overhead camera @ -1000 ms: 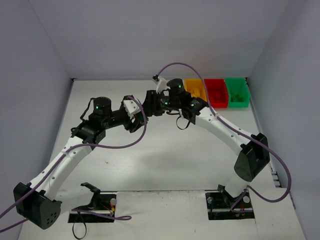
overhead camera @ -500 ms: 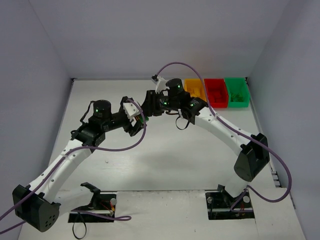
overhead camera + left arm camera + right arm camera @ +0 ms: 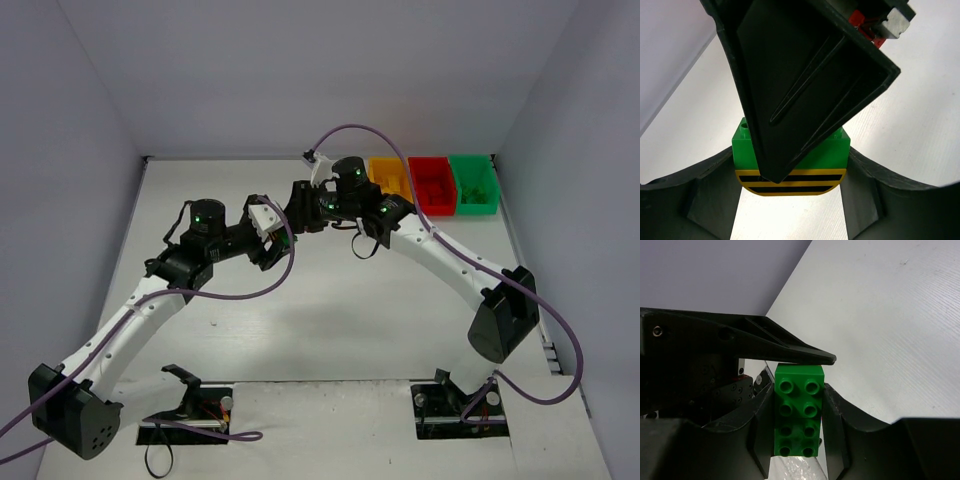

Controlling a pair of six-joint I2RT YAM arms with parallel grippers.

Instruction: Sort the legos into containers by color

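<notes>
So the green studded plastic lego brick [image 3: 799, 415] is held between both arms over the white surface [image 3: 330, 320], a bit left of the yellow-orange plastic bin [image 3: 390, 178]. The right gripper [image 3: 797, 387] is clamped tight on its long sides. The left gripper [image 3: 790, 167] has its fingers [image 3: 700, 200] at the brick's two short ends, and honestly I can't tell if it's squeezing. A yellow piece with black stripes [image 3: 790, 182] sits against the green one.
</notes>
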